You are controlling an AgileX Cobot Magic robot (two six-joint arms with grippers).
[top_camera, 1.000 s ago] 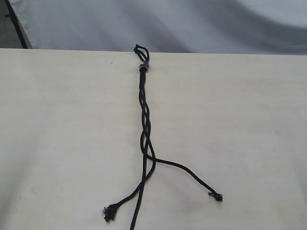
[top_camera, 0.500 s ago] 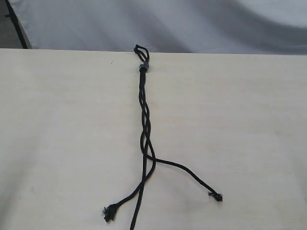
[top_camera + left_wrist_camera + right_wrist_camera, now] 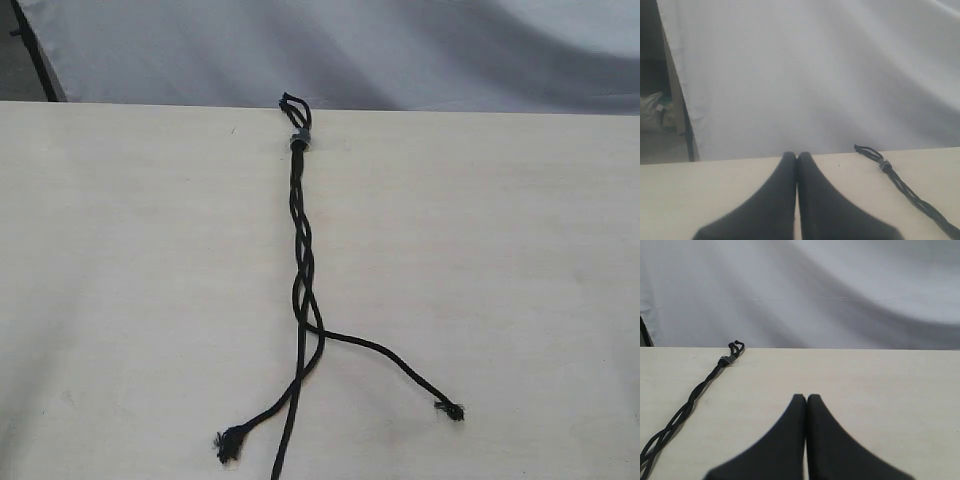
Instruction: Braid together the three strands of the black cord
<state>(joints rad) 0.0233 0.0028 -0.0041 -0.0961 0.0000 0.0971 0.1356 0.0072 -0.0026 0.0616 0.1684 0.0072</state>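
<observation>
The black cord (image 3: 300, 230) lies down the middle of the pale table (image 3: 120, 260). Its small loop and grey band (image 3: 298, 139) sit at the far edge. Its upper half is plaited. Lower down the three strands part: one ends frayed at the front left (image 3: 227, 444), one runs off the front edge (image 3: 283, 450), one curves right to a knotted tip (image 3: 450, 409). Neither gripper appears in the exterior view. My left gripper (image 3: 797, 156) is shut on nothing, with the cord (image 3: 905, 187) off to its side. My right gripper (image 3: 806, 397) is shut and empty too, apart from the cord (image 3: 690, 402).
A grey cloth backdrop (image 3: 400, 50) hangs behind the table's far edge. A dark post (image 3: 35, 55) stands at the far left corner. Bare tabletop spreads on both sides of the cord.
</observation>
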